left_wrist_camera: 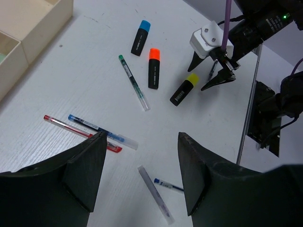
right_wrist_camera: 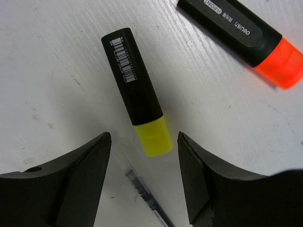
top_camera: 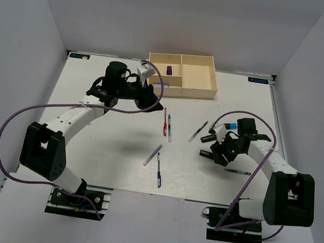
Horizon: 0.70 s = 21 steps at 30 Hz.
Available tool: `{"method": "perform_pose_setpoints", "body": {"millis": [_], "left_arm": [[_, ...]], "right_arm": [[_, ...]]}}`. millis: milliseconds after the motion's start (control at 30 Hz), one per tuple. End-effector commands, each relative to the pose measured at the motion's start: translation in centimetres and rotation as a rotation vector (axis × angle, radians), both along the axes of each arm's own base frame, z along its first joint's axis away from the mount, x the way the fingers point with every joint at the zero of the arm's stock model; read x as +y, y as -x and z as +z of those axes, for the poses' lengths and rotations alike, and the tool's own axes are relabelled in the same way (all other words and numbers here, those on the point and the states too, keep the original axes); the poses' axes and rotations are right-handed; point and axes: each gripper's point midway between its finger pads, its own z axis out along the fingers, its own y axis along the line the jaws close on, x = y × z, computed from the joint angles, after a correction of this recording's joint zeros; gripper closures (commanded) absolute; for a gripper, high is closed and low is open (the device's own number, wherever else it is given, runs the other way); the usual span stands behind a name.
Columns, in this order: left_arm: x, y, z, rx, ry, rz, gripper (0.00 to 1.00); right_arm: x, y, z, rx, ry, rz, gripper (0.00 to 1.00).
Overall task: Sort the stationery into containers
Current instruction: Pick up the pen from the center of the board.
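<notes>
The cream tray (top_camera: 197,91) stands at the back centre, with a purple-ended piece (top_camera: 168,69) in a small compartment. My left gripper (top_camera: 152,104) is open and empty, hovering in front of the tray; its own view (left_wrist_camera: 142,135) looks down on a red pen (left_wrist_camera: 80,133), a blue pen (left_wrist_camera: 102,131), a clear pen (left_wrist_camera: 155,194) and a green pen (left_wrist_camera: 134,89). My right gripper (top_camera: 218,153) is open, low over the yellow-ended highlighter (right_wrist_camera: 137,92); its jaws (right_wrist_camera: 144,137) straddle the yellow cap without touching. An orange-ended highlighter (right_wrist_camera: 241,38) lies beside it.
A blue-ended highlighter (top_camera: 224,127) lies beyond the right gripper. A dark pen (right_wrist_camera: 147,198) lies under the right jaws. Another blue pen (top_camera: 158,178) lies near the front edge. Grey walls enclose the table on three sides.
</notes>
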Motion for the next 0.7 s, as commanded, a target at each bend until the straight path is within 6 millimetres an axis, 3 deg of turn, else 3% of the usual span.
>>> {"method": "perform_pose_setpoints", "body": {"millis": [0,300,433,600,667], "left_arm": [[-0.4,0.9,0.4,-0.02,0.022,-0.051,0.29],[-0.5,1.0,-0.5,-0.013,0.02,-0.068,0.28],[-1.8,1.5,-0.9,-0.002,0.021,-0.105,0.28],[-2.1,1.5,-1.8,0.037,0.02,-0.088,0.28],[-2.3,2.5,-3.0,0.11,0.028,-0.083,0.28]], "right_arm": [[-0.2,-0.9,-0.3,-0.055,0.029,0.063,0.36],[0.0,-0.4,-1.7,-0.024,0.041,0.13,0.37],[-0.1,-0.5,-2.7,-0.014,0.049,0.132,0.38],[-0.1,-0.7,-3.5,-0.013,0.061,0.148,0.58],[0.1,-0.7,-3.4,-0.018,0.051,0.156,0.75]]}}
